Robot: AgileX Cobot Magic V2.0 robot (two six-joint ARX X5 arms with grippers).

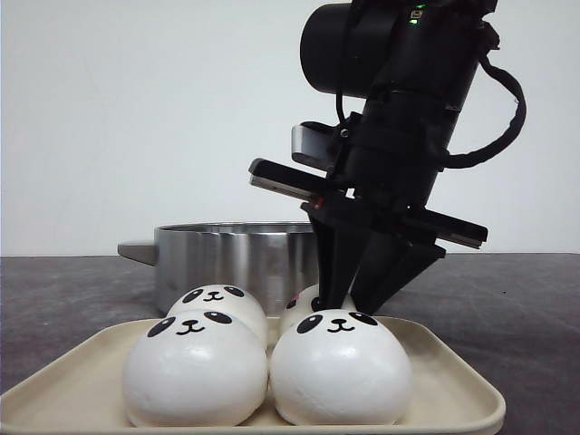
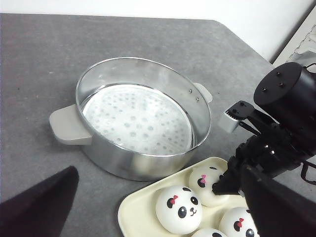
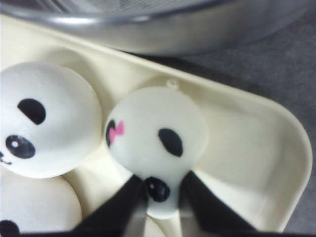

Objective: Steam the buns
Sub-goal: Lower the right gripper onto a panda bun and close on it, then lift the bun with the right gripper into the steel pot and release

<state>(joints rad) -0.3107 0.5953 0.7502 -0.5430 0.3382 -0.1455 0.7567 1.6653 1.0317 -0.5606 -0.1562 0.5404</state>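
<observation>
We see the right arm's black gripper (image 3: 160, 207) pinched on the lower edge of one glossy white panda-faced bun (image 3: 155, 148), the rear right of four buns (image 1: 195, 367) sitting on a cream rectangular plastic tray (image 1: 453, 372). Just beyond the tray stands a round steel steamer pot (image 2: 138, 118) with a perforated white liner. Of the left gripper (image 2: 37, 207) we see only a dark edge; it is wide open

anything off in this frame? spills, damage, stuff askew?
Only one oddity: the right claw pinches the back-right bun low at its edge, so it looks squeezed out of round. The tray and steamer pot look fine.
</observation>
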